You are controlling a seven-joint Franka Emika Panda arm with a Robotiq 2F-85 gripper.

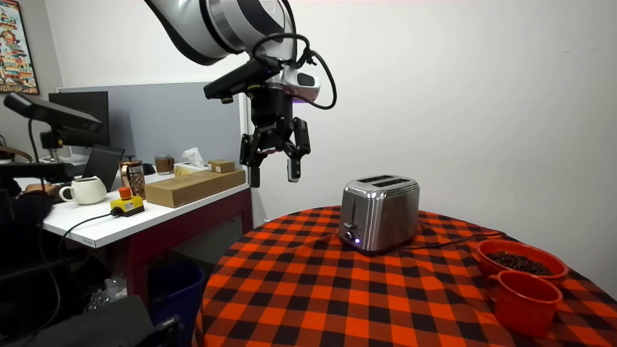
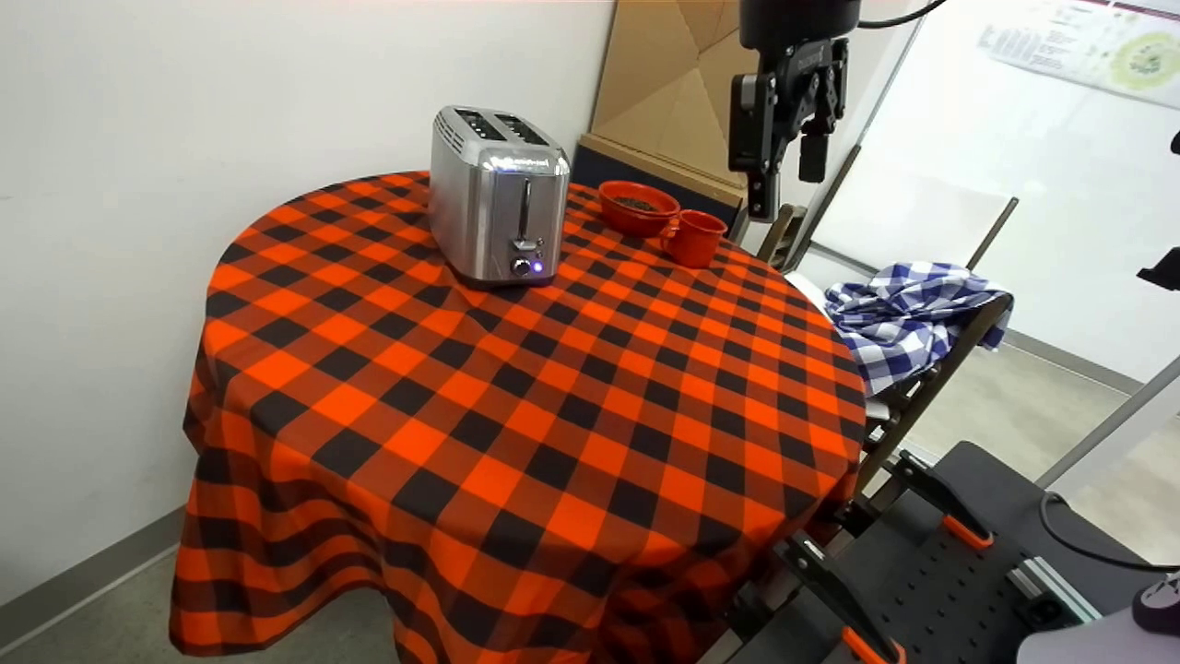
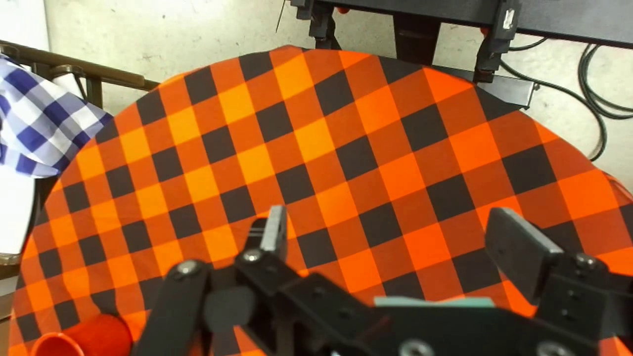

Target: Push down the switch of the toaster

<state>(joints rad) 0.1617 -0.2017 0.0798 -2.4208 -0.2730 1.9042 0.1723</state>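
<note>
End effector (image 1: 274, 176) spread wide, nothing gripped. Lower, well apart: red bowl (image 2: 631, 220), red mug (image 1: 526, 311), and toaster (image 1: 382, 218), the last in both exterior views only.

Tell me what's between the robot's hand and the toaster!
Just air: in an exterior view, nothing stands between the hand and the toaster, and the white wall shows behind.

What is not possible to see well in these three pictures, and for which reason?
Toaster, both exterior views: slots too dark inside to tell whether they hold anything.
Lettering on the toaster, an exterior view: too small to read.
Mug, wrist view: cut off by the lower edge.
Bowl, an exterior view: partly hidden by the mug.
Robot arm, an exterior view: cut off by the top edge.
</note>
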